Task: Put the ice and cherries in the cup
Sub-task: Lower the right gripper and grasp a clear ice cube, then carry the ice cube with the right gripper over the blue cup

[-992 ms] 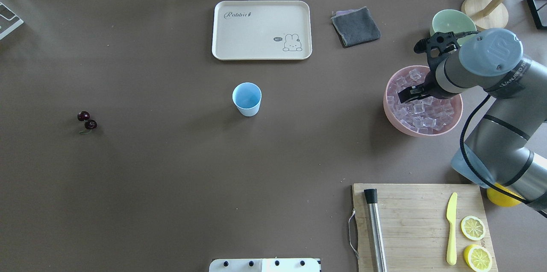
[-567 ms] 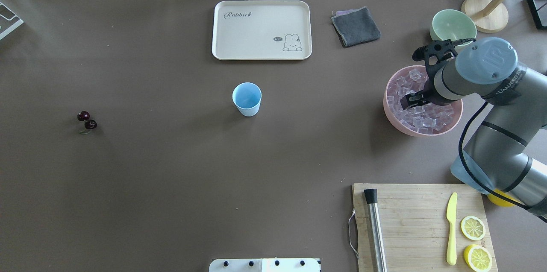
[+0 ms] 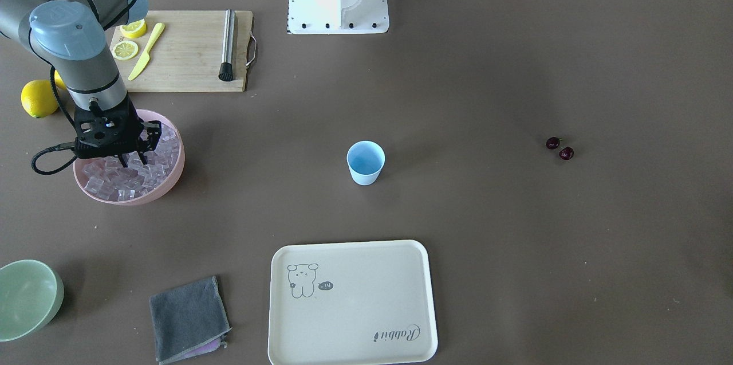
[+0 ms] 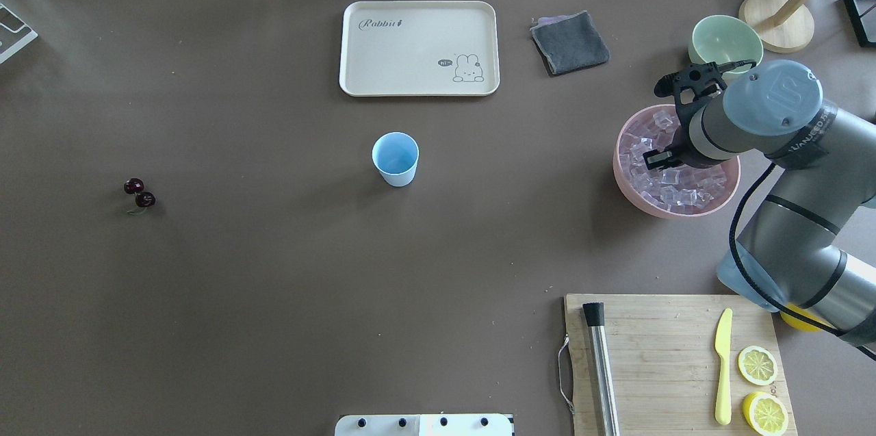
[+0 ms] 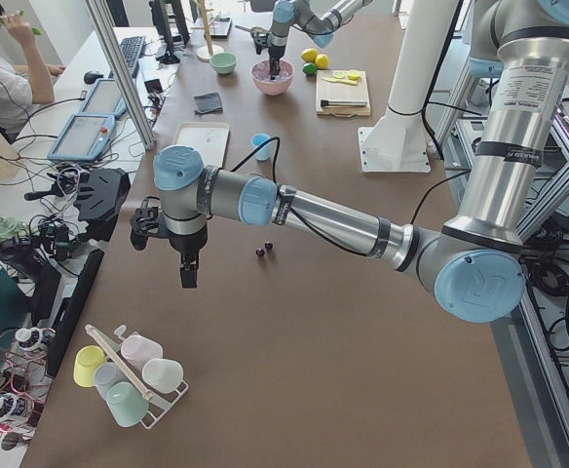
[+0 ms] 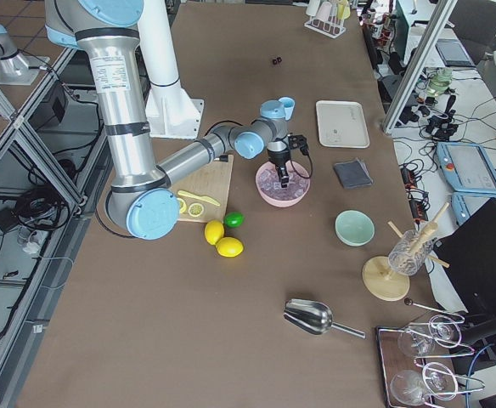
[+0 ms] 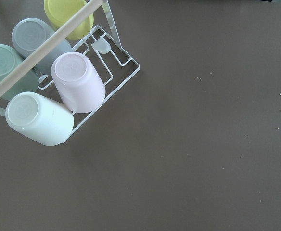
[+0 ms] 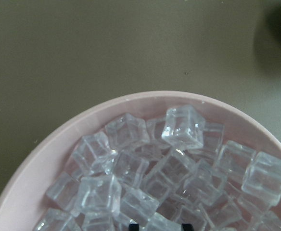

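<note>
Right claw (image 4: 657,160) sits tips-down in the ice (image 8: 145,178) of the pink bowl (image 4: 643,207), gap narrow, 1 cube between the tips; grip we cannot confirm. Cup (image 4: 395,159) stands empty, upright on the tabletop (image 4: 274,285) to receive drops; cherries (image 4: 145,200) lie well apart from it.

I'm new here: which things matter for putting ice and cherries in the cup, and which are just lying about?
For the job: ice, the pink bowl holding it, cherries, cup.
Lying about: tray, grey cloth, green bowl, cutting board, yellow knife, lemon slices.
</note>
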You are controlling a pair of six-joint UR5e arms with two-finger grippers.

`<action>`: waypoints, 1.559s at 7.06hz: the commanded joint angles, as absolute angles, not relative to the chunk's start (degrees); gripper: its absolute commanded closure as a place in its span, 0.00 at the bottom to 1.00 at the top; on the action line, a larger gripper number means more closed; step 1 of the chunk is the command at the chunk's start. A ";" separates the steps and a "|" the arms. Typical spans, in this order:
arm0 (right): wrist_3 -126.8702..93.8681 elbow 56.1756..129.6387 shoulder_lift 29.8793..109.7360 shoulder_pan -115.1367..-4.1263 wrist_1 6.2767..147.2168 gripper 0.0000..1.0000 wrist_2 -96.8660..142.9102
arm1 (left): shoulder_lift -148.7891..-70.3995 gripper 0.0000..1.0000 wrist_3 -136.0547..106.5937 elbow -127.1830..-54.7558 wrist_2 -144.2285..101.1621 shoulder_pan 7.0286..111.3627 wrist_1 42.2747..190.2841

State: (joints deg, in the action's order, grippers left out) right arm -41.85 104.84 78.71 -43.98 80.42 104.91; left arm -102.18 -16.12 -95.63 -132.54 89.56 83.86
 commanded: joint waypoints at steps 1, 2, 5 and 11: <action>-41.84 105.12 78.22 -44.47 80.42 1.00 104.50 | -101.34 0.02 -16.08 -95.89 -132.54 89.56 83.94; -41.75 106.07 78.22 -45.69 80.42 1.00 105.02 | -100.99 0.02 -16.08 -95.89 -132.54 89.56 83.94; -41.75 108.28 75.07 -50.51 82.17 1.00 107.30 | -100.90 0.02 -16.08 -95.54 -132.54 89.47 83.93; -46.83 103.57 53.04 -42.67 79.63 1.00 105.42 | -100.99 0.02 -16.00 -96.15 -133.07 89.47 84.20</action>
State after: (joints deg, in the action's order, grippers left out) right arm -45.04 106.25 58.28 -47.56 80.48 109.15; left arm -100.98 -16.07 -96.12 -132.99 89.48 83.99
